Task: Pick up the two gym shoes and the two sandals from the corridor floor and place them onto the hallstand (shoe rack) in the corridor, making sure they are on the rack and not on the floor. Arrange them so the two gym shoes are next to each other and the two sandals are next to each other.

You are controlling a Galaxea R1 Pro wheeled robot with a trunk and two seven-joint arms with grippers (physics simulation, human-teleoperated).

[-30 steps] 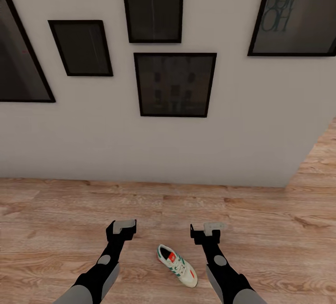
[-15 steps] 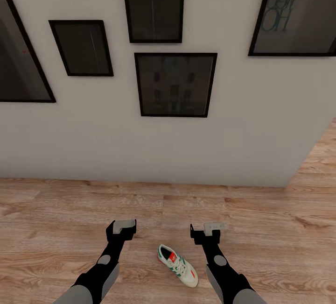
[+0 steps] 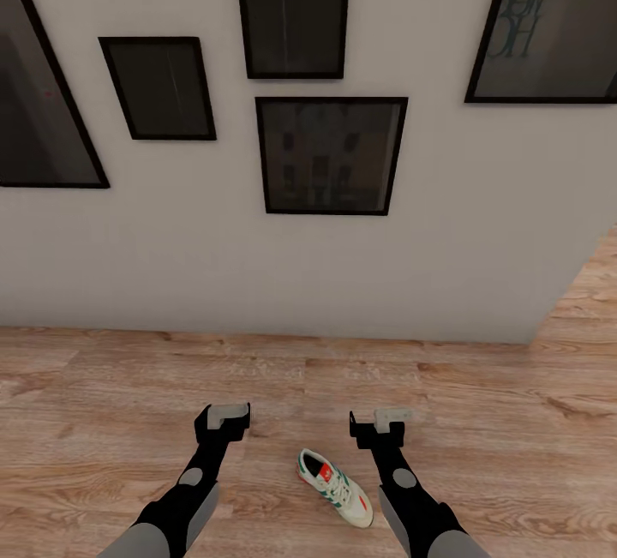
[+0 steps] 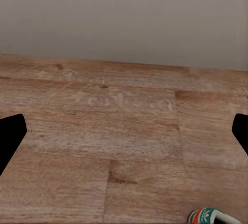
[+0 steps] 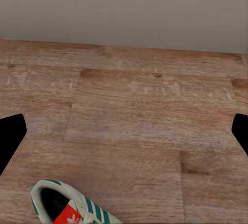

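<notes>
Gym shoe (image 3: 336,488): one, white with green side stripes and red-orange tongue, lying on the corridor floor (image 3: 103,387), sole down, between the two arms, nearer the right one; toe toward 5 o'clock, heel toward 11 o'clock in the head view. Touching neither gripper.

Same gym shoe (image 5: 70,206) in the right wrist view: heel opening, red tongue and green stripes seen, toe end cut off by the frame edge. In the left wrist view: a sliver of heel (image 4: 212,217) at the frame edge, rest cut off.

Left gripper (image 3: 224,414): hanging over bare floor, at 10 o'clock from the shoe, near but apart. Fingers (image 4: 10,139) spread wide, nothing between them; dark tips seen at both side edges of the left wrist view.

Right gripper (image 3: 384,418): over bare floor, at 1 o'clock from the shoe, near but apart. Fingers (image 5: 10,139) spread wide, nothing held; tips cut off at the side edges of the right wrist view.

Wall (image 3: 480,224): pale grey, meeting the floor beyond both grippers, ending at a corner at 3 o'clock.

Picture frames (image 3: 331,155): several, black-edged, dark glass, hung on the wall; contents hard to make out. Frame at 1 o'clock (image 3: 548,22) with faint lettering, illegible, cut off by the picture edge.
</notes>
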